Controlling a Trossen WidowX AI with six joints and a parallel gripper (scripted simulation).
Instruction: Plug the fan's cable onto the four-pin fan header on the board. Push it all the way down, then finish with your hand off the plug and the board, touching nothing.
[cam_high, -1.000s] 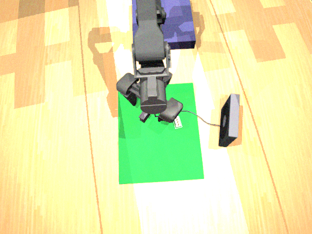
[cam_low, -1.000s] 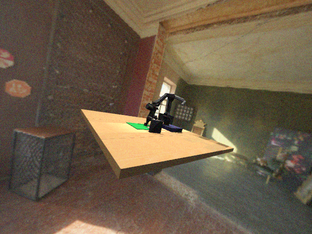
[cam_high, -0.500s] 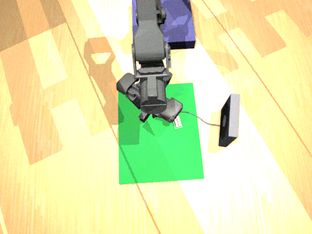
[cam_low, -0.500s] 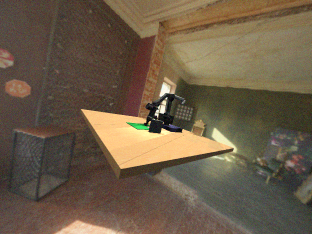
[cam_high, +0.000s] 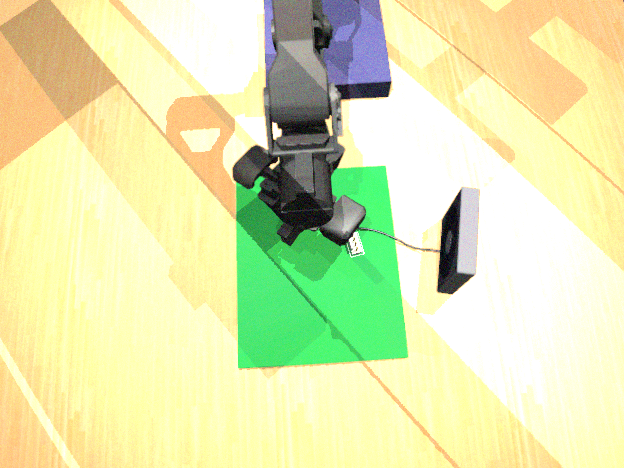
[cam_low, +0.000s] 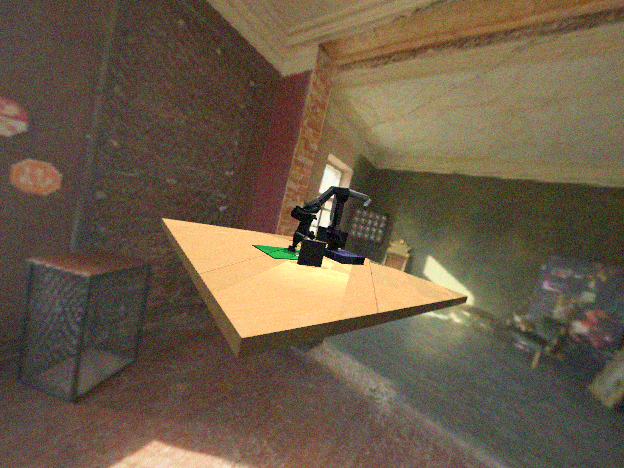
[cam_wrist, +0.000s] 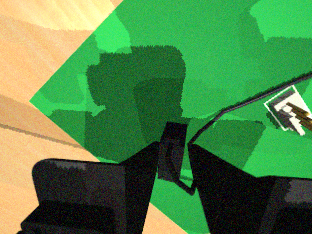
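Observation:
The plug (cam_wrist: 175, 132) is a small dark block low over the green board (cam_high: 302, 337) (cam_low: 269, 250) (cam_wrist: 220, 30). My gripper (cam_wrist: 174, 148) (cam_low: 292, 248) is still open around it, one fingertip at each side. Whether it touches the board cannot be told. The thin black cable (cam_high: 398, 240) (cam_wrist: 235, 106) loops by the right finger and runs to the fan (cam_high: 468, 231) (cam_low: 311, 252), a dark square box standing on edge right of the board. The four-pin header (cam_high: 358, 244) (cam_wrist: 287, 107) is white, with its pins showing, apart from the plug, to its upper right in the wrist view.
A purple-blue slab (cam_high: 362, 60) (cam_low: 345, 256) lies under the arm's base behind the board. The cable passes close beside the header in the wrist view. The right finger's housing hangs near the header in the top view. Patches of shadow cross the board and the table.

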